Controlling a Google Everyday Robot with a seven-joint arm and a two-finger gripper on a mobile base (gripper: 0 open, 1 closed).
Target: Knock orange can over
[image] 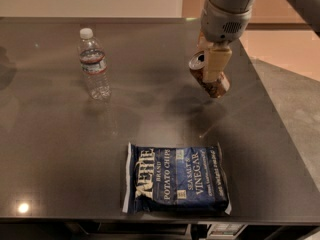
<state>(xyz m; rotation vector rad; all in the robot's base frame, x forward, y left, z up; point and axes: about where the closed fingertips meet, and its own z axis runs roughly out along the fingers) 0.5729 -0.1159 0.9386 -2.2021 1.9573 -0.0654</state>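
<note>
Leaning hard to the left, the can (218, 86) is held up toward the far right of the table (150, 119), its silver top aimed at the bottle (94, 64). The gripper (216, 66) reaches down from above and lies right across the can's middle, holding it, which I'd say is why the can tilts instead of standing. The gripper is clamped on the can, not only pressing against it. The bottle stands upright well off to the left and the chip bag (176, 179) lies flat near the front edge, both apart from the can. The can isn't down yet; the gripper still holds it.
</note>
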